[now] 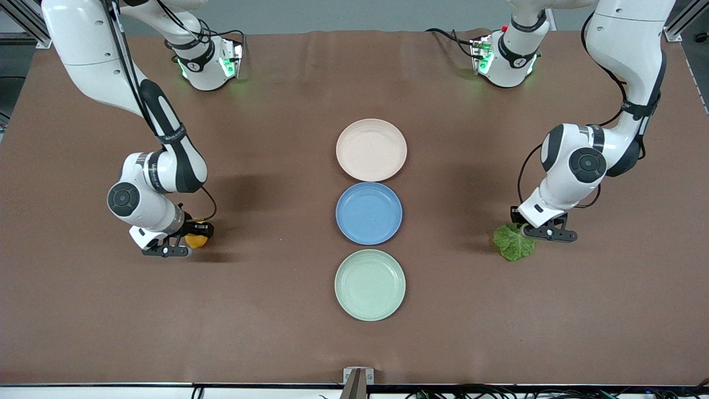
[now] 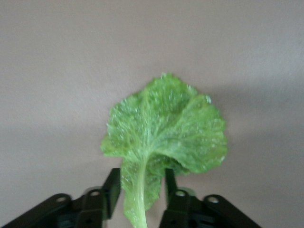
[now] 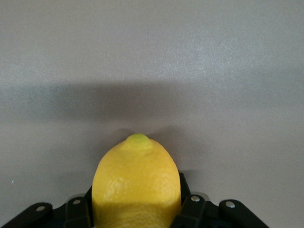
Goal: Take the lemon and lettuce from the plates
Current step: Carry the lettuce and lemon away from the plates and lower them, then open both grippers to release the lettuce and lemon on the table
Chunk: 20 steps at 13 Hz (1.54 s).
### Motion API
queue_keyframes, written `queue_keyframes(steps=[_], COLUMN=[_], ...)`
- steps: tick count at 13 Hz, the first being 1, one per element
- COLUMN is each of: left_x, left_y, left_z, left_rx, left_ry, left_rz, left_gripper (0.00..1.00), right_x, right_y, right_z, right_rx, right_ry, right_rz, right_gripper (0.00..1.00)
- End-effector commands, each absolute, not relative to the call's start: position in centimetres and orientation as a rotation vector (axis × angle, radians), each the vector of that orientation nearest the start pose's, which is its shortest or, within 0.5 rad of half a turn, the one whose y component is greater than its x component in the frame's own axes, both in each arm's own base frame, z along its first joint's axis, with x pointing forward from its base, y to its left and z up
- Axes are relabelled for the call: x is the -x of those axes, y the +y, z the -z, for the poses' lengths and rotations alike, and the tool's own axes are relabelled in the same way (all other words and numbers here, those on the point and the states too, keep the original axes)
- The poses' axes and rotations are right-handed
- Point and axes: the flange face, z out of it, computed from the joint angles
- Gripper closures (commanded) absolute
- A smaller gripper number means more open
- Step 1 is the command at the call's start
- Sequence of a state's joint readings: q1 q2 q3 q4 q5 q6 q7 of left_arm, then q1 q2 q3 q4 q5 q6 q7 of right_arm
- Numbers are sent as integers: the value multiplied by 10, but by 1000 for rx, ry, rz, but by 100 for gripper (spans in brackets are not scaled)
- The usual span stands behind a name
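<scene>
Three plates sit in a line down the middle of the table [image 1: 288, 343]: a beige-pink plate [image 1: 371, 149] farthest from the front camera, a blue plate [image 1: 369, 213] in the middle, and a mint plate [image 1: 370, 285] nearest the camera, toward the table's front edge. All three are bare.

The lettuce [image 1: 514, 243] lies on the table toward the left arm's end, well apart from the plates and roughly level with the gap between the blue and mint ones. The left gripper [image 1: 533, 231] is low at the leaf's stem end. In the left wrist view the lettuce [image 2: 164, 137] lies flat on the brown surface with its pale rib running back between the left gripper [image 2: 139, 202], whose fingers [image 2: 112, 192] stand to either side of the stem with a gap between them and the rib (parted, not pinching the leaf).

The lemon [image 1: 198, 235] is toward the right arm's end of the table, also well apart from the plates and about level with the blue plate's nearer rim. The right gripper [image 1: 191, 239] is down at it. In the right wrist view the lemon [image 3: 137, 183] fills the space between the right gripper [image 3: 137, 213] fingers [image 3: 189, 209], its pointed tip facing away from the wrist; the fingers lie close along its sides (whether they press it or have just let go, I cannot tell).
</scene>
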State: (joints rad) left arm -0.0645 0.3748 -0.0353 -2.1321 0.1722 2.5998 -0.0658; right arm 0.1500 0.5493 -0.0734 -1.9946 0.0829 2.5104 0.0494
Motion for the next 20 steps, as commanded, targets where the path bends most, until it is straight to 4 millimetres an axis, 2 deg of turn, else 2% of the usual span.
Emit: queue_keyframes(steps=[1,3,5,6,9,12,14,15,16,17,18,19,20], left_x=[-606,-624,-639,-643,-645,-645,-645,-645,-651,-653,-653,-652,-644], left_y=[-52,-44,-40,-33,-28,-25,-25,-26,-25,-25,-27,-27,-24], left_z=[-278,-307,-337,-350,-405,-454,-483,-499,-524,-539,-550,-561,-581], left_rx=[3029,3019,3009,3003,2988,2980,2990,3001,3000,2998,2998,2998,3002], left_ry=[242,210,193,182,160,174,180,166,156,153,153,151,145], left_rz=[260,271,220,186,258,157,142,163,231,268,290,313,349], left_gripper=[0,0,0,0,0,0,0,0,0,0,0,0,0], right_x=[-613,-626,-645,-651,-662,-661,-656,-653,-650,-644,-644,-647,-648], right_y=[44,47,46,38,20,5,-15,-27,-33,-44,-58,-56,-58], right_z=[-190,-216,-257,-276,-338,-407,-453,-469,-489,-493,-507,-526,-536], right_rx=[3112,3106,3104,3102,3105,3186,3203,3189,3191,3170,3164,3178,3184], right_ry=[31,22,9,18,36,1,33,25,-11,5,36,37,47], right_rz=[-16,-31,-125,-166,-221,-262,-308,-333,-351,-408,-379,-325,-301], right_gripper=[0,0,0,0,0,0,0,0,0,0,0,0,0])
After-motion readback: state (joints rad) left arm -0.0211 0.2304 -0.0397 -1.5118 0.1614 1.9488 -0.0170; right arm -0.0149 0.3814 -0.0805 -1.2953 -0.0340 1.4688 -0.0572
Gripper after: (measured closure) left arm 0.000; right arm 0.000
